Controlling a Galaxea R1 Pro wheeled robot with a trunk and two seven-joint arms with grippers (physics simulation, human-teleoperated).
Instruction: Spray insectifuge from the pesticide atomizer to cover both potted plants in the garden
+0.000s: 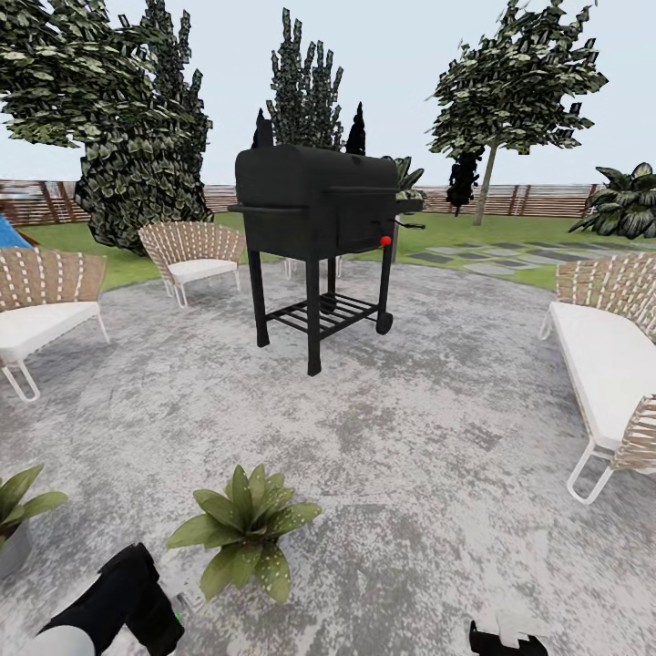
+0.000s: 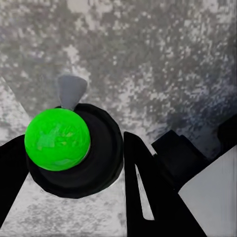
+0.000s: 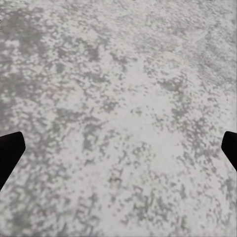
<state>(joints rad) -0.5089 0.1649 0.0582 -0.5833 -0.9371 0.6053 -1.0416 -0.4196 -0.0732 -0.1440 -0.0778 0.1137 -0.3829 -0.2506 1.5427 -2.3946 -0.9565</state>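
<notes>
The left tool [image 2: 74, 163] grips the atomizer [image 2: 58, 139] low beside a plant [image 1: 244, 528]. Right tool [image 3: 118, 148] spread over bare patio [image 1: 410, 456]. Open paving runs from plant to grill [image 1: 319, 228].

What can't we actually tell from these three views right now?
- Second potted plant: cut off by the head view's left edge, only a few leaves and part of the pot show.
- Spray bottle: the left wrist view looks straight down on its top, so its body is hidden.
- Left gripper: fingers blocked by the arm in the head view.
- Right gripper: cut by the head view's bottom edge.
</notes>
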